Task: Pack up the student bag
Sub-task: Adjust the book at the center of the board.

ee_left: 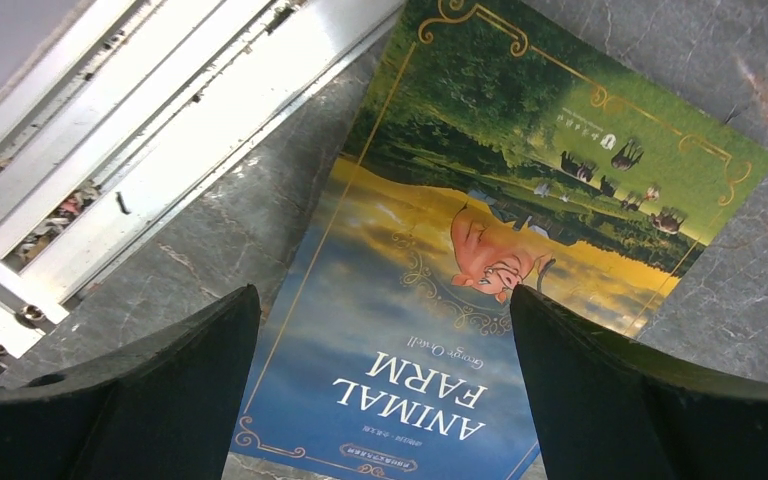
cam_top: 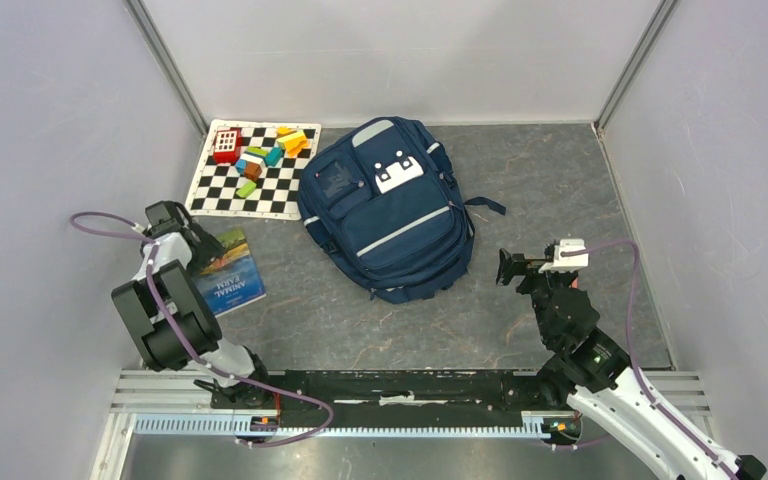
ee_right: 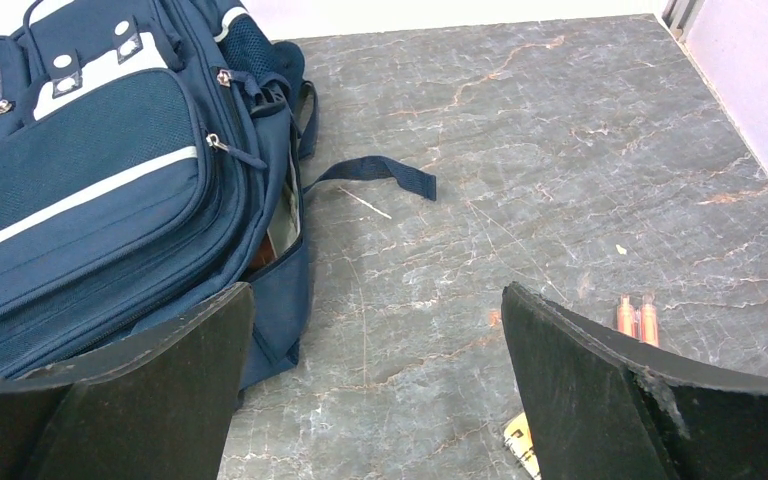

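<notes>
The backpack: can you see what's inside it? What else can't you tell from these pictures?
- Inside of the student bag: top view shows only its closed front; right wrist view, just a narrow side gap.
- Book: left arm covers one corner in the top view.
- Orange things: right wrist view, partly behind the right gripper, too small to name.
- Toy blocks: top view, too small for shapes.

Tabletop [cam_top: 560, 200]: dark grey stone pattern, pale and rusty veins, fine scratches visible in right wrist view. Enclosed on three sides by plain panels: left wall [cam_top: 50, 120] and right wall [cam_top: 730, 150] pale lavender-grey, back wall [cam_top: 400, 50] whiter. Metal posts at both far corners: left post [cam_top: 170, 65], right post [cam_top: 635, 60], both slanting outward in top view. Slotted aluminium rail [cam_top: 400, 425] along near table edge. Light even, diffuse; shadows soft.
</notes>
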Motion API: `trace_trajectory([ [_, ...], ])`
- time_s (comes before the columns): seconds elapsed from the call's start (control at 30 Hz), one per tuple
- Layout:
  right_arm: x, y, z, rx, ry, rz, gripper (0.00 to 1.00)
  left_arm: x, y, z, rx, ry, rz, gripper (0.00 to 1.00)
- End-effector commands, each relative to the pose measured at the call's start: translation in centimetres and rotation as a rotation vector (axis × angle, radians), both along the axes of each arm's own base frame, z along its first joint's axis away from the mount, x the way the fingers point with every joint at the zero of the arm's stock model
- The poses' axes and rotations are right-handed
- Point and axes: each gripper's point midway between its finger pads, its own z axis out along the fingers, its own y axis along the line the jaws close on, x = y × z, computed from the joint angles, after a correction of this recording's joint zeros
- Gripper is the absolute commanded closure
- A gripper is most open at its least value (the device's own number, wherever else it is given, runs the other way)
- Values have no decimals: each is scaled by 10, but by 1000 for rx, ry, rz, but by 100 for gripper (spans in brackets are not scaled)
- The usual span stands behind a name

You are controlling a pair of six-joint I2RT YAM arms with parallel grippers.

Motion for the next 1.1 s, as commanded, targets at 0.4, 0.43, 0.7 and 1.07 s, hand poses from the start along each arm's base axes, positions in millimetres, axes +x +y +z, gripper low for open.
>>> trace_trajectory([
  [0.4,-2,-3,18,50,-53,-10,2,17,-35,-28,-68,49,-187,8],
  [0.43,-3,-3,18,52,-52,-9,2,20,-40,-29,-77,49,-204,8],
  [0.7,-3,-3,19,64,-53,-8,2,38,-90,-26,-95,49,-364,9],
  [1.07,-6,-10,27,63,-63,-30,2,34,-59,-11,-20,68,-326,0],
])
